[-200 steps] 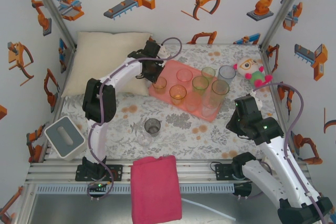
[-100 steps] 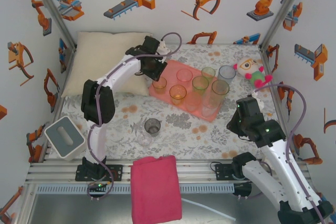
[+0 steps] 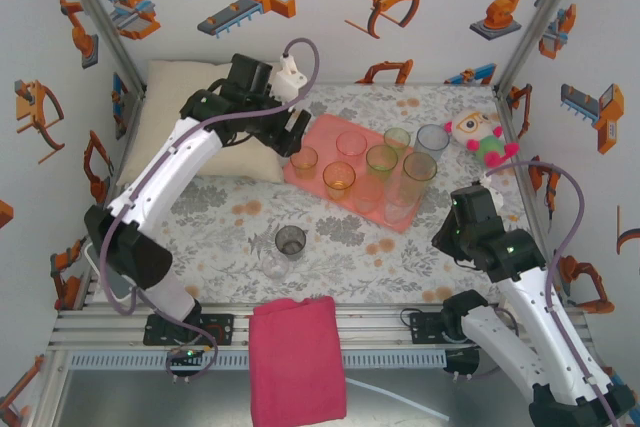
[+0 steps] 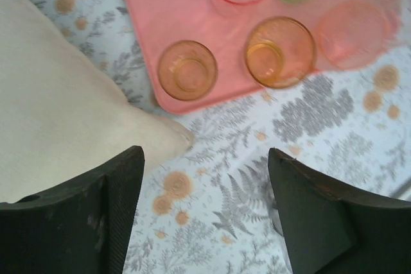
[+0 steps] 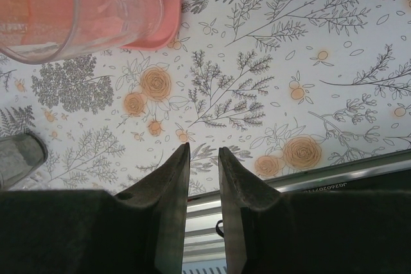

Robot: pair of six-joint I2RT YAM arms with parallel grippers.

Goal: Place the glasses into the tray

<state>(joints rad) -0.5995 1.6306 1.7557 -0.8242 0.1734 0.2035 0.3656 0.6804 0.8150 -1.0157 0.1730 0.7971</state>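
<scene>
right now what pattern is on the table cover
Table cover: grey ferns and orange flowers on white, clearest in right wrist view.

no text is legible; a tiny printed code on the metal rail (image 5: 369,186) is too blurred.

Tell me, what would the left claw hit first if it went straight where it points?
The left gripper would probably meet the flowered table, just short of the tray; depth unclear.
</scene>
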